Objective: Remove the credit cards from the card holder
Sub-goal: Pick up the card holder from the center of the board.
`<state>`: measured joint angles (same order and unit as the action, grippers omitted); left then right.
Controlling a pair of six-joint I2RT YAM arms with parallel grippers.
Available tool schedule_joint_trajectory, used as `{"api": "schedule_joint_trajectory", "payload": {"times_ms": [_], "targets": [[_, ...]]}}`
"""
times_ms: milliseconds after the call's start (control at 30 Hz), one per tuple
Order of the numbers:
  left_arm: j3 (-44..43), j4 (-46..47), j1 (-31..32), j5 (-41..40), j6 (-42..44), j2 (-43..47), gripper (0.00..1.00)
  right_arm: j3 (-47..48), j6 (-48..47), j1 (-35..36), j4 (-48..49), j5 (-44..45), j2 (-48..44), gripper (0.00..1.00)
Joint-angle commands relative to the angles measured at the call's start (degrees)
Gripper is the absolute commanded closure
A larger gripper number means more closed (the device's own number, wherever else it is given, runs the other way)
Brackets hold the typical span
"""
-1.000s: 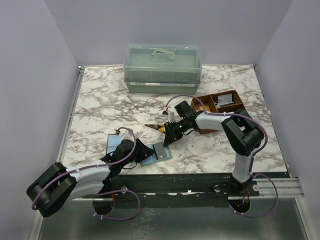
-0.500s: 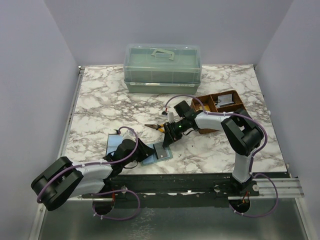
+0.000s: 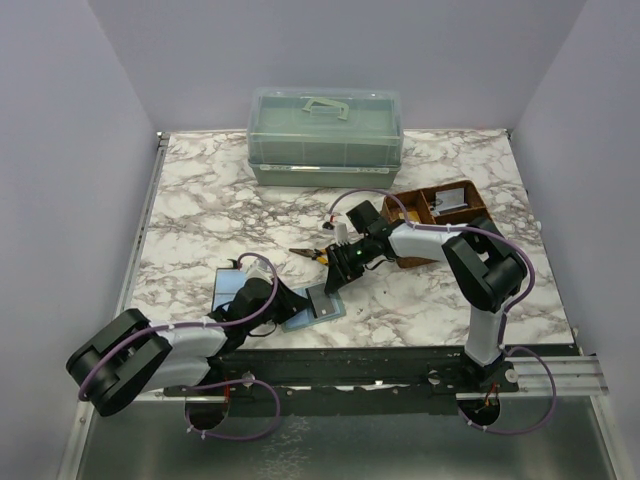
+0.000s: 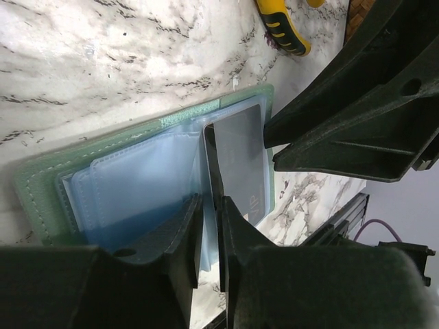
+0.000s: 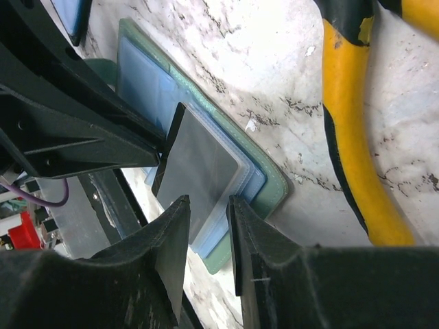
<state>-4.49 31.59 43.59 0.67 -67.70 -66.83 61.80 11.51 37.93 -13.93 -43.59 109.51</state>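
Note:
The pale teal card holder (image 3: pixel 298 322) lies open near the front edge, also in the left wrist view (image 4: pixel 41 195) and the right wrist view (image 5: pixel 274 184). A grey credit card (image 4: pixel 240 157) sits in its top clear sleeve, tilted up off the other sleeves (image 5: pixel 199 157). My left gripper (image 4: pixel 210 202) is closing on that sleeve's edge, at the card's side (image 3: pixel 292 303). My right gripper (image 5: pixel 207 205) is open a little, jaws just above the card's free end (image 3: pixel 333 283). A bluish card (image 3: pixel 228 287) lies on the table left of the holder.
Yellow-handled pliers (image 3: pixel 312 254) lie just behind the holder, close to my right gripper (image 5: pixel 350 137). A brown divided tray (image 3: pixel 440 205) stands at the right under my right arm. A translucent green toolbox (image 3: pixel 325 135) stands at the back.
My left arm's elbow has shifted right and toward the back while its gripper stays at the holder. My right gripper has opened slightly.

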Motion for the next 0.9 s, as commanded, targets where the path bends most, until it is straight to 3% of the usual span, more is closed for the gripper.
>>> {"api": "schedule_joint_trajectory", "payload": {"times_ms": [0,433,633,867], "targets": [[-0.3,-1.6,-0.2,0.2,1.3,-2.0,0.8,1.0,-1.8,0.8,-2.3,3.0,1.7,0.63],[-0.4,1.5,-0.2,1.1,1.3,-6.4,0.87,1.7,-3.9,1.7,-3.8,11.0,1.9,0.6],[-0.9,3.1,-0.1,2.1,1.4,-8.7,0.88,1.9,-2.7,1.9,-4.0,2.7,2.5,0.61],[-0.2,4.2,-0.1,2.6,1.0,-9.6,0.89,1.0,-0.7,1.9,-1.2,-8.7,-0.5,0.7]]}}
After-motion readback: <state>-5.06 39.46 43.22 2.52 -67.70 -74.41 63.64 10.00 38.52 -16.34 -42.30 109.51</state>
